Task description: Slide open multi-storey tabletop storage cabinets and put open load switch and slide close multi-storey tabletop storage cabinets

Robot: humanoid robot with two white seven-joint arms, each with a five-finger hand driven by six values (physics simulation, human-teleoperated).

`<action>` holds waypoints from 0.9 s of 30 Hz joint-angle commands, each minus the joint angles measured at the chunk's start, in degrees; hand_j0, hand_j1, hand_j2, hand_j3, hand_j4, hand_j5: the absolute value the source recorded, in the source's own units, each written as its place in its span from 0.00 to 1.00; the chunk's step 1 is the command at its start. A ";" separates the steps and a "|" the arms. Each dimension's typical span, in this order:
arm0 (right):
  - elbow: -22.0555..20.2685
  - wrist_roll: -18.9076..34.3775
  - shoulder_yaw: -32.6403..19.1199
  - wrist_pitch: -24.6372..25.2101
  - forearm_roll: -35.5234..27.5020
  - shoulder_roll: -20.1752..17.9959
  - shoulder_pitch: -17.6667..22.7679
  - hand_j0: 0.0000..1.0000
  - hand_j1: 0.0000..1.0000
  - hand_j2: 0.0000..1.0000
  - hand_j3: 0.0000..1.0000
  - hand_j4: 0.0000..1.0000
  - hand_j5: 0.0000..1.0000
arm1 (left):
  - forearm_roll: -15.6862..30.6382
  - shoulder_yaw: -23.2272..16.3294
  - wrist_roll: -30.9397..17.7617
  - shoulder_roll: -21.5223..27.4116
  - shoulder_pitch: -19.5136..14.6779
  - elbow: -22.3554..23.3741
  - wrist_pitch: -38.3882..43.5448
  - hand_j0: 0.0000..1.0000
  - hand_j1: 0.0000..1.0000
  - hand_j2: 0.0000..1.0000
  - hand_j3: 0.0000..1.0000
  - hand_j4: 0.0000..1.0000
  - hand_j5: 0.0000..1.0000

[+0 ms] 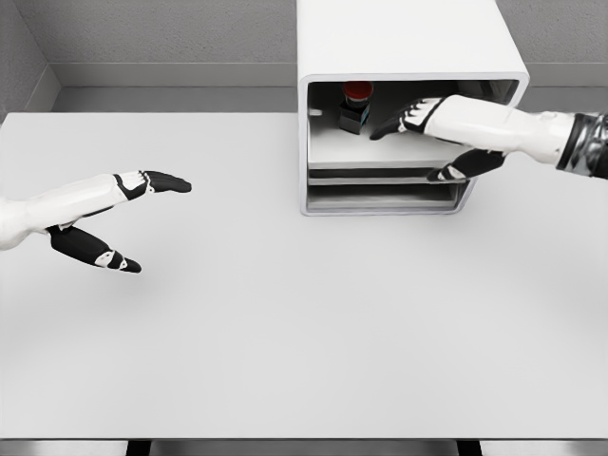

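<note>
Red-capped switch inside open cabinet

2 smooth white robot arms with glossy shells. The left robot hand has black fingers with small white patches at the joints. The right robot hand matches it, and its forearm carries a dark, shiny black band.

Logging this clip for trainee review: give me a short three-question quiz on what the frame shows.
1. True or false: the load switch sits in the top compartment of the storage cabinet.
2. Which hand reaches into the cabinet: A) left hand B) right hand?
3. What colour is the switch's top?

Key: 1 true; 2 B; 3 red.
</note>
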 commanded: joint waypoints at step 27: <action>13.69 4.07 0.60 -0.70 -0.09 7.65 -2.20 0.78 0.78 0.78 0.78 0.78 0.78 | 0.47 -0.07 0.02 -0.02 0.00 -0.01 0.16 1.00 1.00 1.00 1.00 1.00 1.00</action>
